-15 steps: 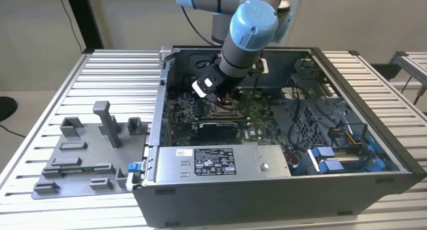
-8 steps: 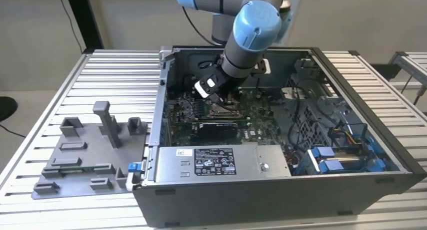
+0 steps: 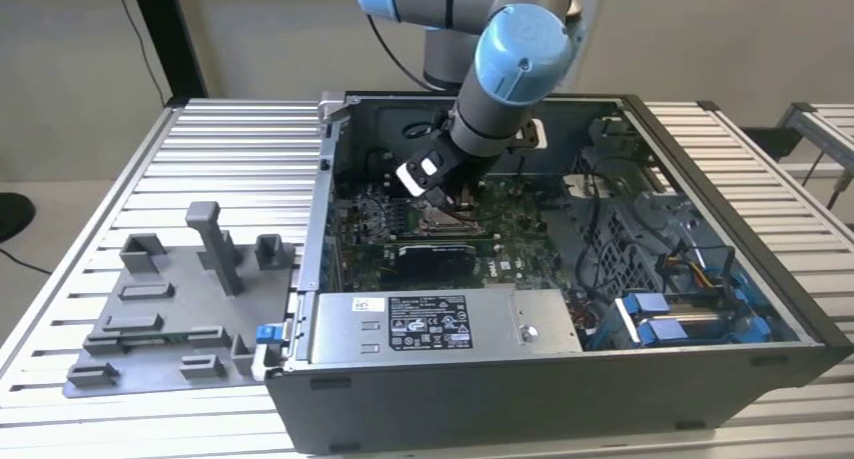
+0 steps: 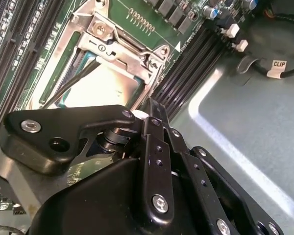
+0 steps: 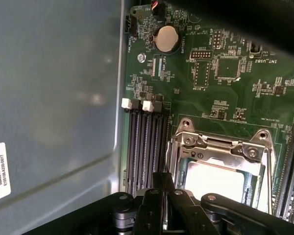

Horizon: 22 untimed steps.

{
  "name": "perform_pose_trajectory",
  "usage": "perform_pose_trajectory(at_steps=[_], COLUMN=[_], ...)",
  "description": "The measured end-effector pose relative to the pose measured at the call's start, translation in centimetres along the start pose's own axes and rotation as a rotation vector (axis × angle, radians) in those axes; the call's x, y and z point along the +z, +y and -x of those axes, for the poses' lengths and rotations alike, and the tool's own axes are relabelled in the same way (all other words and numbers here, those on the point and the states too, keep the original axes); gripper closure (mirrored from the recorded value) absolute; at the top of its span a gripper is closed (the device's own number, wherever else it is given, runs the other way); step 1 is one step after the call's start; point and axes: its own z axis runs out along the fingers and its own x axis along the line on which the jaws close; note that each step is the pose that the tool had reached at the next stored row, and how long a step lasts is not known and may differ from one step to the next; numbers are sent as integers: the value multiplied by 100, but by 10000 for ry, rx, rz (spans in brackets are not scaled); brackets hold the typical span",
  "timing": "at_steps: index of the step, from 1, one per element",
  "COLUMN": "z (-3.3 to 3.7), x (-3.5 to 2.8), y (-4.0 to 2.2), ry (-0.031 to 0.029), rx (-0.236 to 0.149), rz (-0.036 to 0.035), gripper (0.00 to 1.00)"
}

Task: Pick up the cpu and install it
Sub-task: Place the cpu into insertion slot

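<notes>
The cpu lies inside the socket frame on the motherboard and seems to be seated there, its pale top bare. The gripper hovers just above it; it is closed. The open computer case sits on a ribbed metal table. A grey fixture tray lies at the exterior view's left, and a pale wall stands behind.

Both wrist views close above socket

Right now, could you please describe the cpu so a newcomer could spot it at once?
Inside the open case, find the green motherboard. On it sits a square metal frame beside black memory slots. The cpu is the flat, pale silver square within that frame, smooth amid cluttered parts.
</notes>
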Motion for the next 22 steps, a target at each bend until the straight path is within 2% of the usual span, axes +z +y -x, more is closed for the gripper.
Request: perform_pose_trajectory(at_steps=[15,22], z=[22,28], x=[17,23], y=[127,159], ry=[4,8], rx=[26,52], rz=[-54,-107], gripper=[100,100])
